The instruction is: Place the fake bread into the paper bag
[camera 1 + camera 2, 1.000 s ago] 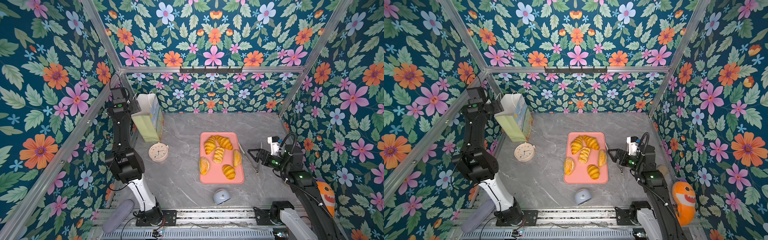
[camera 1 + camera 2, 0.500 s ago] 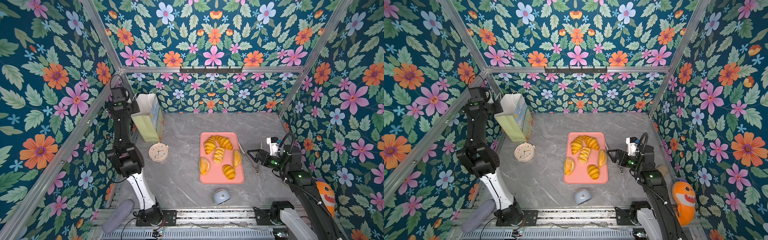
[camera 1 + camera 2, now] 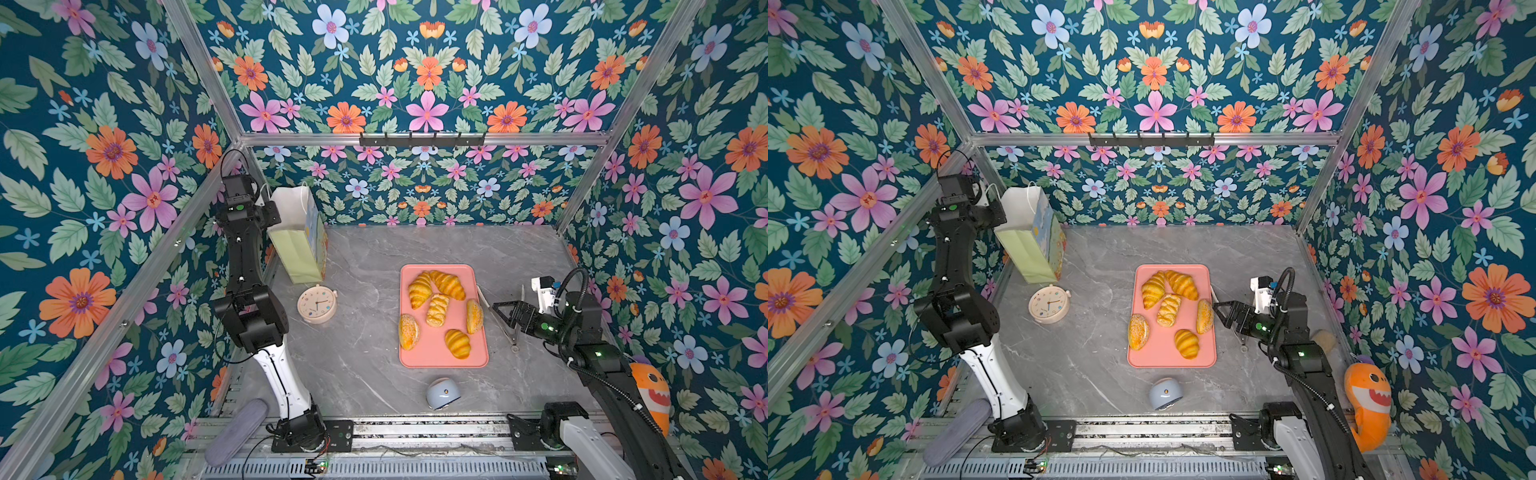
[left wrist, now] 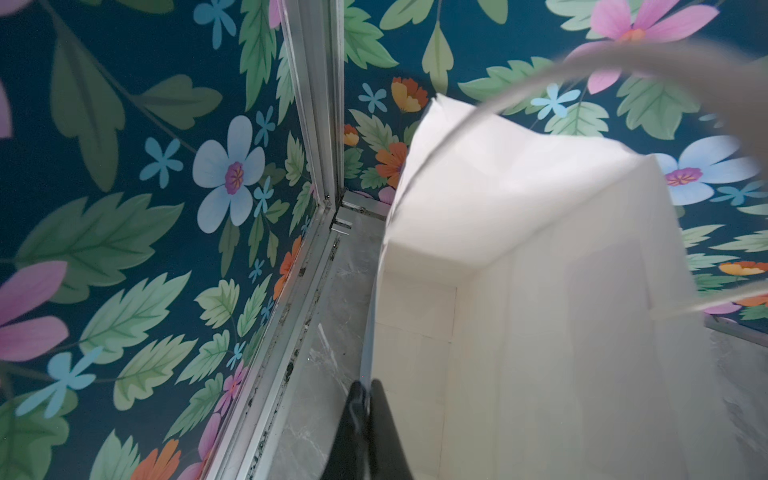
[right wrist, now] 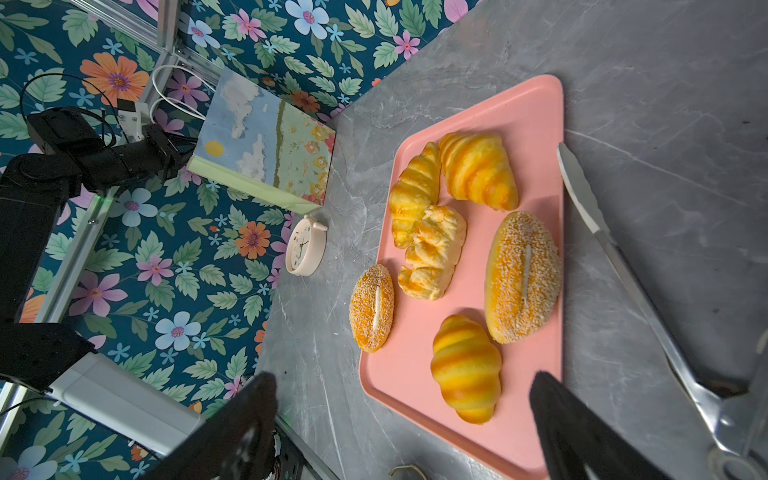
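1. Since the earlier frames the left gripper (image 3: 272, 216) has been closed on the rim of the paper bag (image 3: 297, 249), and the left arm's elbow has been shifted a little. The right arm and the bread are unchanged.
2. Top views: the bag (image 3: 1027, 249) is seen standing at the far left of the table (image 3: 365, 374), mouth up, just behind the clock (image 3: 317, 305). The left gripper (image 3: 998, 216) is seen at the bag's top edge. All six pieces of fake bread (image 3: 436, 309) are seen lying on the pink tray (image 3: 432, 357), well apart from the bag. The right gripper (image 3: 500, 313) is held just beside the tray's right edge, fingers spread, nothing held, above the tongs (image 3: 513, 338).
3. Left wrist: the fingers (image 4: 353, 399) are pressed together, and the bag's wall (image 4: 540, 332) is pinched between them. No bread is seen in the part of the bag's inside that shows.
4. Right wrist: the fingers (image 5: 257, 395) are spread wide near the tray (image 5: 532, 124). The bread (image 5: 434, 253) is untouched. The bag's printed face (image 5: 266, 137) is seen beyond.
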`<state>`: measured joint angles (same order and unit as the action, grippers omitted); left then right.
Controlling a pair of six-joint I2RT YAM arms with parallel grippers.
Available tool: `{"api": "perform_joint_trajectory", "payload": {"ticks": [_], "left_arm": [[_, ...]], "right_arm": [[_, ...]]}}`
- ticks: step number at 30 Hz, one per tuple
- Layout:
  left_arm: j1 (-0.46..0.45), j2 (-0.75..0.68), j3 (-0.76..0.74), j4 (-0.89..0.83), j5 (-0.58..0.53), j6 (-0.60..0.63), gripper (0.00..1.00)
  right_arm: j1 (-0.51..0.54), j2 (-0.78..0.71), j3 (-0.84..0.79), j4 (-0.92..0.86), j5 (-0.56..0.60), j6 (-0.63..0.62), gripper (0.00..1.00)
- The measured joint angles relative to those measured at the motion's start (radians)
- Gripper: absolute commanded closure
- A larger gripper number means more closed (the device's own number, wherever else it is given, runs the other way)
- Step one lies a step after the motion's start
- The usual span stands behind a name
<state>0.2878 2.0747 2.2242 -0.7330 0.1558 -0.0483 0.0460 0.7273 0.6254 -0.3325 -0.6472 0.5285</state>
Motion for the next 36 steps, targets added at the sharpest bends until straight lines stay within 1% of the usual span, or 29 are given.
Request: {"api": "perform_joint_trajectory", "payload": {"ticks": [7, 12, 15, 21, 25, 30, 36], "left_arm": [[-0.007, -0.003, -0.006, 0.003, 0.049, -0.058, 1.0], [-0.036, -0.054, -0.078, 0.011, 0.082, -0.111, 1.0], [-0.07, -0.092, -0.128, 0.029, 0.082, -0.137, 1.0], [-0.182, -0.153, -0.177, 0.042, 0.029, -0.178, 1.0], [-0.259, -0.217, -0.243, 0.051, -0.013, -0.193, 1.0], [-0.336, -0.304, -0.357, 0.074, -0.057, -0.237, 1.0], [-0.42, -0.421, -0.515, 0.107, -0.057, -0.291, 1.0]], "right_arm": [[0.0, -0.005, 0.0, -0.006, 0.002, 0.004, 0.05], [0.0, -0.017, 0.0, -0.013, 0.018, 0.014, 0.05], [0.0, -0.02, 0.0, -0.015, 0.028, 0.014, 0.05], [0.001, -0.009, 0.013, -0.044, 0.051, 0.017, 0.05], [0.002, -0.009, 0.014, -0.061, 0.058, 0.017, 0.06], [0.002, -0.008, 0.014, -0.067, 0.071, 0.018, 0.06], [0.003, -0.003, 0.014, -0.069, 0.078, 0.021, 0.06]]}}
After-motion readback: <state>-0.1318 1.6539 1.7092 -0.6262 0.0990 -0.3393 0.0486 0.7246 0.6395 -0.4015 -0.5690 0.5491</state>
